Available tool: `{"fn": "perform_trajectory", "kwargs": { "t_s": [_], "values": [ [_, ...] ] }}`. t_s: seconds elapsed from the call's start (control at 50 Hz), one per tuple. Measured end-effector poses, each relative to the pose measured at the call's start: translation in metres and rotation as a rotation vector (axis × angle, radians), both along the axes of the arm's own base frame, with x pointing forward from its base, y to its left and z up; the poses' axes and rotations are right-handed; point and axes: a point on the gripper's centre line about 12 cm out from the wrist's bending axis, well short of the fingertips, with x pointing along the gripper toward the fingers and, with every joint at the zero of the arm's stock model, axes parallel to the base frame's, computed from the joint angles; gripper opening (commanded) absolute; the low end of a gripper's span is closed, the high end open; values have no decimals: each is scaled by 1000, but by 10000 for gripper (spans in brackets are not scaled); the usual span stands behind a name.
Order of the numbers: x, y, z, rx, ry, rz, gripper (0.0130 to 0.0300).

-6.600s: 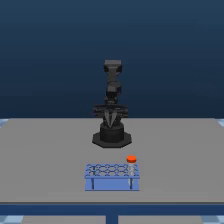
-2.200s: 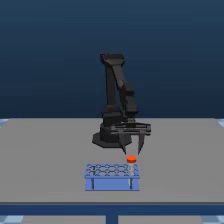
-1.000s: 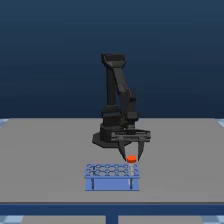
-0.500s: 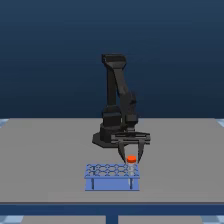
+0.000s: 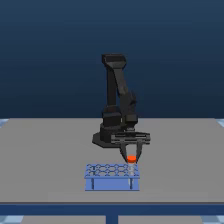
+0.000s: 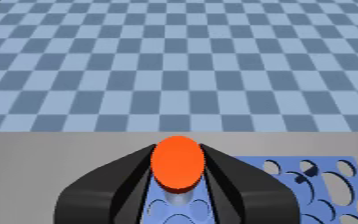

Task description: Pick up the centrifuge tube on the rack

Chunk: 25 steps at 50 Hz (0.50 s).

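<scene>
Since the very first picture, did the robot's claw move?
Yes. The gripper came down from near the arm's base toward the rack; its fingers now sit on either side of the centrifuge tube and its orange cap.

Orange-capped centrifuge tube [image 5: 131, 161] upright in blue rack [image 5: 112, 177] corner.

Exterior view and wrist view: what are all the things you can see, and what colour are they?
tube: one, whitish with an orange-red cap, standing in the rack's near corner on the exterior view's right.
rack: one, blue with round holes, near the table's front edge.
table: one, grey, under everything.
floor: blue checkered, beyond the table in the wrist view.
arm: one, black, behind the rack.
pincer: one, black, fingers either side of the cap.
</scene>
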Motion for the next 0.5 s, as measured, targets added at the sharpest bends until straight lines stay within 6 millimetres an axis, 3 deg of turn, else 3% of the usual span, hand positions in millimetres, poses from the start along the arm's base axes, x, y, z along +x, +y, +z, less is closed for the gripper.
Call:
{"fn": "perform_trajectory", "kwargs": {
  "t_s": [0.5],
  "values": [
    [0,0,5,3,-1,-3,130]
  ]
}}
